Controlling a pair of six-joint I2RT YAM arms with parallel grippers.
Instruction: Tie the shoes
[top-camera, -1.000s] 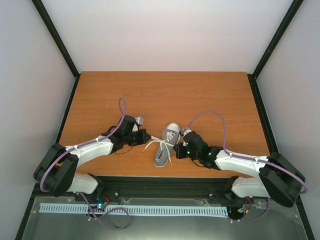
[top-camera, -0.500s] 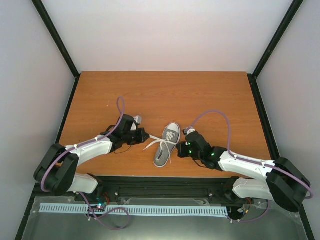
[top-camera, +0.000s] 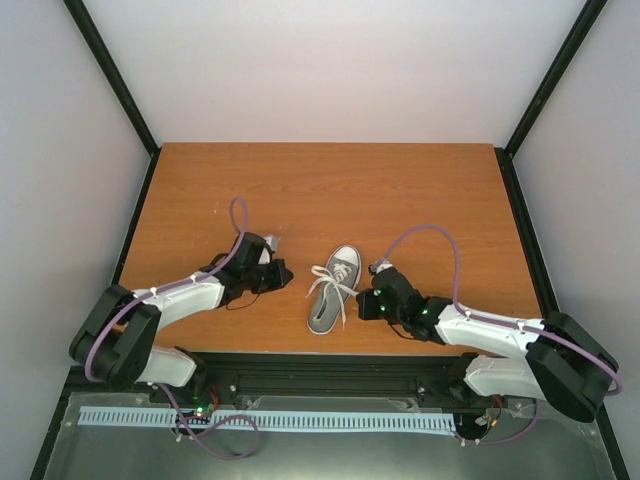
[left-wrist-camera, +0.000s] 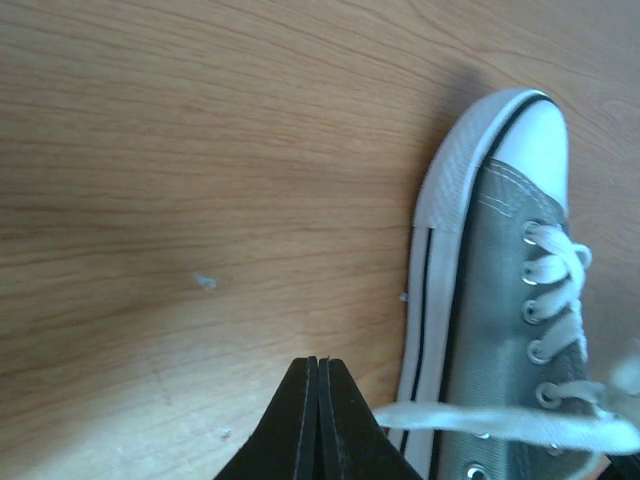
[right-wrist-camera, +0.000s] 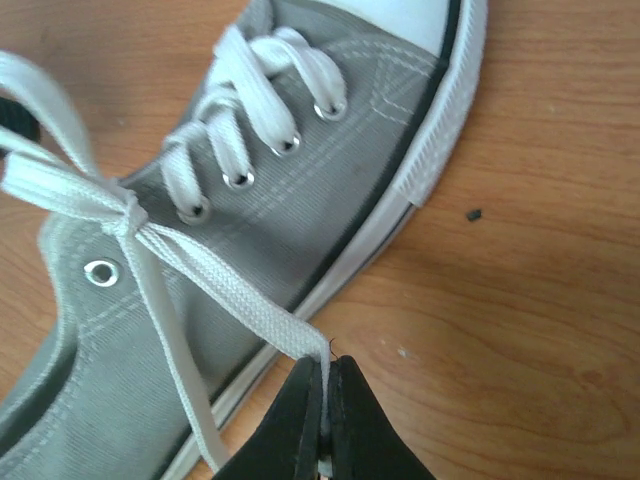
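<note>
Small grey canvas low-top sneaker (top-camera: 333, 292) with white rubber sole and toe cap, upright on orange-brown wooden table (top-camera: 400, 190) near front edge, toe pointing away. Just to its right, right gripper (right-wrist-camera: 323, 365) pinching long flat white lace (right-wrist-camera: 230, 290). Just to its left, left gripper (left-wrist-camera: 318, 362) pressed together, empty.

One grey sneaker (top-camera: 335, 290), one wooden table (top-camera: 400, 190), and two hands: the left hand (top-camera: 286, 275) and the right hand (top-camera: 364, 301).

The sneaker (right-wrist-camera: 330, 190) is showing matt grey canvas, a smooth white rubber sole (right-wrist-camera: 440, 130) and shiny metal eyelets (right-wrist-camera: 100, 270). Its laces (right-wrist-camera: 240, 298) are looking like flat woven cloth, the table (left-wrist-camera: 200, 150) like smooth, faintly glossy wood.
</note>
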